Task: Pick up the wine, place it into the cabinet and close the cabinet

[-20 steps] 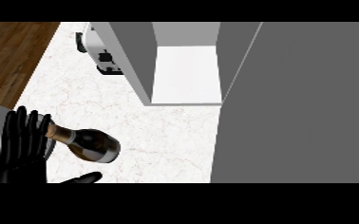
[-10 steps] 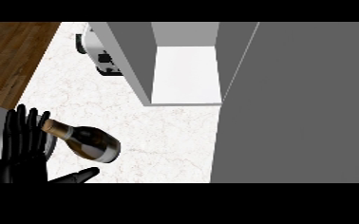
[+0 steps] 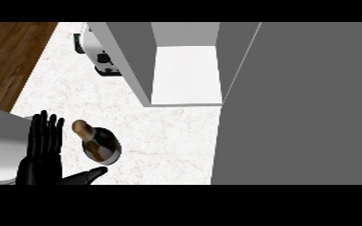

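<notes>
Since 1 s ago our left hand (image 3: 44, 148) has slid alongside the wine (image 3: 97, 142) on the worktop (image 3: 170, 134) (fingers straight, thumb under), so we should close round its body before lifting toward the cabinet (image 3: 185, 74).

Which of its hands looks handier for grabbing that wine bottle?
The left hand: it is open right beside the wine bottle, fingers and thumb either side. No right hand shows in the head view.

Dark wine bottle (image 3: 99, 143), gold-foiled neck, on white counter, open cabinet (image 3: 185, 72) beyond
</notes>
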Robot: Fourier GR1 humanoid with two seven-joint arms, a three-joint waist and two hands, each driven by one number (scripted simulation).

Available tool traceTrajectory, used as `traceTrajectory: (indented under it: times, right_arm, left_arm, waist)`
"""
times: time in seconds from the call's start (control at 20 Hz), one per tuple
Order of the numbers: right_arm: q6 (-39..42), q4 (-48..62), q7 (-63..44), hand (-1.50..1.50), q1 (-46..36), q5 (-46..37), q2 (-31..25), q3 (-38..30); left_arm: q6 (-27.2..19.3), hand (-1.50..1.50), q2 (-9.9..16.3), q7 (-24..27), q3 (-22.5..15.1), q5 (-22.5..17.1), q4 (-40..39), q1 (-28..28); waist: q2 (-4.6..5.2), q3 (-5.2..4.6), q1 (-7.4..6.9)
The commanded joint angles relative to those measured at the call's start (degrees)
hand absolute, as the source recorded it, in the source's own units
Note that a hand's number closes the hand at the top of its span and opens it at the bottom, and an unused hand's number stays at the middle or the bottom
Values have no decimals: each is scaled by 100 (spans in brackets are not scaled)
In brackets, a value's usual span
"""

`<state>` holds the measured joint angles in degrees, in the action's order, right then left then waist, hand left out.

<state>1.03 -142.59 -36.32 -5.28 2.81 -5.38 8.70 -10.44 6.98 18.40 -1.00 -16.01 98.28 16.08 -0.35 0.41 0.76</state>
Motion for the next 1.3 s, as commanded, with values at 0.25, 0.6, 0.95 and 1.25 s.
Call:
traceTrajectory:
  times: [0.25,0.6,0.95,1.25]
  right_arm:
    - [203,-1055,-391,-150,566,734,-143,-401]
    - [157,-796,-463,-150,241,343,-17,-51]
    - [28,-962,-736,-150,19,310,-67,-185]
    - [184,-686,-50,-150,543,89,104,131]
  left_arm:
    - [307,-150,-106,314,28,111,-1202,-160]
    - [396,-150,-170,445,291,39,-1917,-693]
    - [736,-150,-265,1014,366,42,-2571,-640]
    - [839,-150,-355,1231,488,43,-3189,-1066]
  waist:
    - [26,-40,-23]
    - [29,-43,-49]
    - [27,-44,-55]
    - [30,-41,-49]
